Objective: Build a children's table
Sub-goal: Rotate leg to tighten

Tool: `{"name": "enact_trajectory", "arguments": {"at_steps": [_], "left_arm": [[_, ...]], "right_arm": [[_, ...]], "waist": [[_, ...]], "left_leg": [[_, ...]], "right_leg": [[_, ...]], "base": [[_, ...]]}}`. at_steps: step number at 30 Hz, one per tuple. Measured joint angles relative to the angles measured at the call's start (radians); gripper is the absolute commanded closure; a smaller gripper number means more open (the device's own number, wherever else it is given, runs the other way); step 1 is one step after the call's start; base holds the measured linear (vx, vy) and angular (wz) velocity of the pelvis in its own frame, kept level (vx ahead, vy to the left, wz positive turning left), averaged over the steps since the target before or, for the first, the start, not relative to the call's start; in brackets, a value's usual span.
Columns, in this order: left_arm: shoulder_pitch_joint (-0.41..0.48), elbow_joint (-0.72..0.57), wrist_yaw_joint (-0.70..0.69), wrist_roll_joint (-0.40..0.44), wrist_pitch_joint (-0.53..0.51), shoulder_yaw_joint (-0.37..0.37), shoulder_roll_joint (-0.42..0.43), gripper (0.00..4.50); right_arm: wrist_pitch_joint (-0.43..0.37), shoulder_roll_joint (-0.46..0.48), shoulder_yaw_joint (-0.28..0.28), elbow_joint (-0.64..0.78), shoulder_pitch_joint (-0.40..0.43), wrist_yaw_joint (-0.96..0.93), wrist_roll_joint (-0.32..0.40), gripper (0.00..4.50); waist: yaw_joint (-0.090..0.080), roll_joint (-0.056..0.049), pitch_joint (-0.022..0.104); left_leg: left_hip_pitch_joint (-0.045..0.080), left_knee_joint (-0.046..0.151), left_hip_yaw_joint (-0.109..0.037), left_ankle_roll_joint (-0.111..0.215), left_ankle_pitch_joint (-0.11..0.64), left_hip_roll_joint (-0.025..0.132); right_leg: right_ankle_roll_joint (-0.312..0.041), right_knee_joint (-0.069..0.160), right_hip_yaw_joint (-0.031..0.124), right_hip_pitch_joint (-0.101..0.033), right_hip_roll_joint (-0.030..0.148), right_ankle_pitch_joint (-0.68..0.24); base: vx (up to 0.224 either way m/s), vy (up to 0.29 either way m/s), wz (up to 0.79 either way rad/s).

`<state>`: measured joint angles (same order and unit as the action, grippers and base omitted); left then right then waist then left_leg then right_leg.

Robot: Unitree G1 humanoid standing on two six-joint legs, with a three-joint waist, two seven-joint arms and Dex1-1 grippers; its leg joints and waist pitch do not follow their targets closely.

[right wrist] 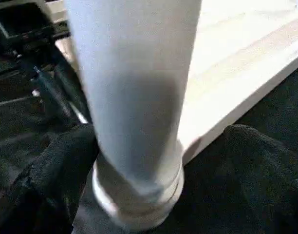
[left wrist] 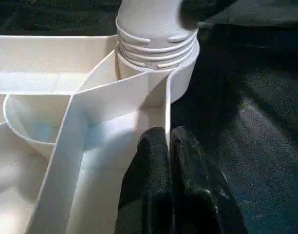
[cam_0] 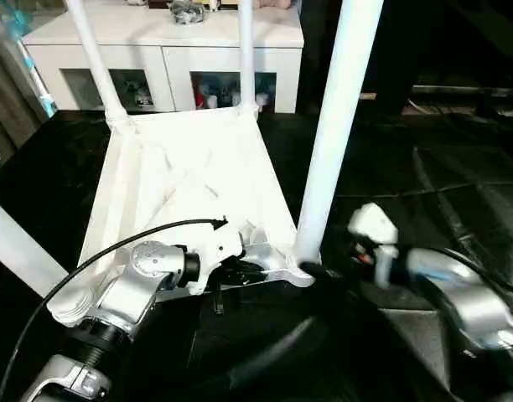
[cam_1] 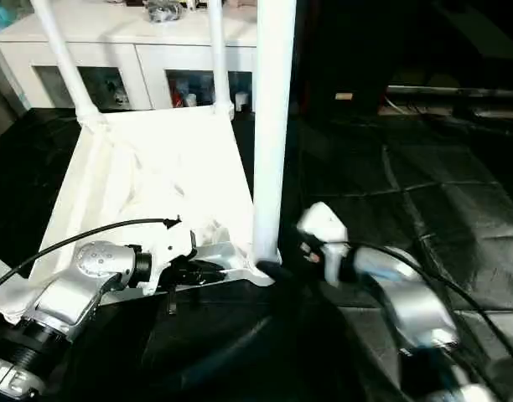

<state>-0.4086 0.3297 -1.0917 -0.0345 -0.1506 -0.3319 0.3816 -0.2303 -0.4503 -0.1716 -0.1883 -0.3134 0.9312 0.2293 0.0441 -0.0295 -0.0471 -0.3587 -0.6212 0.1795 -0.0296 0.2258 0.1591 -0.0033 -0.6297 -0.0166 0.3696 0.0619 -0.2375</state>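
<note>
Pinching the upturned table's (cam_0: pixel 189 180) rim wall, left hand (left wrist: pixel 169 146); right hand (right wrist: pixel 139 161) spread around leg (cam_0: pixel 336 126).

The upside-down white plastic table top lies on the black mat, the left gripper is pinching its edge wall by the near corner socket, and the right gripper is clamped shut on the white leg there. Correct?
Not quite: the right gripper is open, its black fingers standing either side of the white round leg, as the right wrist view shows. The rest holds: the left gripper pinches the white plastic table top's edge wall on the black mat.
</note>
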Motion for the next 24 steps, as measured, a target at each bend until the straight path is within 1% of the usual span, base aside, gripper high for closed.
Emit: {"name": "enact_trajectory", "arguments": {"at_steps": [2, 3, 5, 6, 8, 14, 15, 16, 22, 24], "left_arm": [[-0.001, 0.0, -0.001, 0.0, -0.003, 0.0, 0.0, 4.5], [-0.002, 0.0, -0.002, 0.0, -0.004, 0.0, 0.001, 4.5], [-0.002, 0.0, -0.003, 0.0, -0.004, 0.001, 0.002, 4.5], [-0.002, 0.0, -0.003, 0.0, -0.004, 0.001, 0.003, 4.5], [-0.002, 0.0, -0.004, 0.0, -0.004, 0.001, 0.004, 4.5], [-0.001, -0.003, -0.005, 0.0, -0.004, 0.001, 0.008, 4.5], [-0.001, -0.004, -0.006, -0.001, -0.004, 0.001, 0.01, 4.5], [-0.001, -0.006, -0.006, -0.001, -0.004, 0.001, 0.012, 4.5], [0.0, -0.01, -0.002, 0.0, -0.009, 0.005, 0.016, 4.5], [-0.001, -0.01, 0.026, 0.006, -0.027, 0.011, 0.003, 4.5]], "right_arm": [[0.009, 0.008, -0.005, -0.016, -0.004, 0.005, -0.005, 0.01], [0.023, 0.008, -0.018, -0.031, -0.004, 0.016, -0.008, 0.01], [0.038, 0.009, -0.032, -0.048, -0.004, 0.023, -0.01, 0.28], [0.043, 0.011, -0.034, -0.055, -0.004, 0.029, -0.012, 0.28], [0.048, 0.015, -0.036, -0.062, -0.004, 0.038, -0.025, 0.6], [0.067, 0.017, -0.043, -0.097, -0.02, 0.057, -0.032, 1.13], [0.069, 0.018, -0.047, -0.105, -0.027, 0.06, -0.032, 1.13], [0.071, 0.019, -0.053, -0.109, -0.033, 0.062, -0.032, 1.28], [0.078, 0.036, -0.05, -0.116, -0.035, 0.06, -0.039, 1.74], [0.079, 0.062, -0.032, -0.133, -0.03, 0.033, -0.038, 1.76]], "waist": [[0.0, 0.001, 0.0], [0.0, 0.001, 0.0], [-0.001, 0.002, 0.0], [-0.001, 0.002, 0.0], [-0.003, 0.002, 0.0], [-0.005, 0.004, -0.001], [-0.006, 0.004, -0.001], [-0.007, 0.004, -0.001], [-0.011, 0.005, -0.001], [-0.013, 0.008, -0.001]], "left_leg": [[0.0, 0.0, 0.0, 0.0, 0.0, 0.0], [0.0, 0.0, 0.0, 0.0, 0.0, 0.0], [0.0, 0.0, 0.0, 0.0, 0.0, 0.0], [0.0, 0.0, 0.0, 0.0, 0.0, 0.0], [0.0, 0.0, 0.0, -0.001, 0.0, 0.0], [0.0, 0.0, 0.0, -0.001, 0.0, 0.0], [0.0, 0.0, 0.0, -0.001, 0.0, 0.0], [0.0, 0.0, 0.0, -0.001, 0.0, 0.0], [0.001, 0.001, 0.0, -0.001, 0.0, 0.001], [0.001, 0.001, 0.0, -0.005, 0.003, 0.001]], "right_leg": [[0.0, 0.0, 0.0, 0.0, 0.0, 0.0], [0.0, 0.0, 0.0, 0.0, 0.0, 0.0], [0.0, 0.0, 0.0, 0.0, 0.0, 0.0], [0.0, 0.0, 0.0, 0.0, 0.0, 0.0], [0.0, 0.0, 0.0, 0.0, 0.0, 0.0], [0.0, 0.0, 0.0, 0.0, 0.0, 0.0], [0.0, 0.0, 0.0, 0.0, 0.0, 0.0], [0.0, 0.0, 0.0, 0.0, 0.0, 0.0], [0.0, 0.0, 0.0, 0.0, 0.0, 0.0], [0.0, 0.0, 0.0, 0.0, -0.001, 0.0]], "base": [[0.0, 0.0, 0.0], [0.0, 0.0, 0.0], [0.0, 0.0, 0.0], [0.0, 0.0, 0.0], [0.0, 0.0, 0.0], [0.0, 0.0, 0.0], [0.0, 0.0, 0.0], [0.0, 0.0, 0.0], [0.0, 0.0, 0.0], [0.0, 0.0, 0.0]]}}
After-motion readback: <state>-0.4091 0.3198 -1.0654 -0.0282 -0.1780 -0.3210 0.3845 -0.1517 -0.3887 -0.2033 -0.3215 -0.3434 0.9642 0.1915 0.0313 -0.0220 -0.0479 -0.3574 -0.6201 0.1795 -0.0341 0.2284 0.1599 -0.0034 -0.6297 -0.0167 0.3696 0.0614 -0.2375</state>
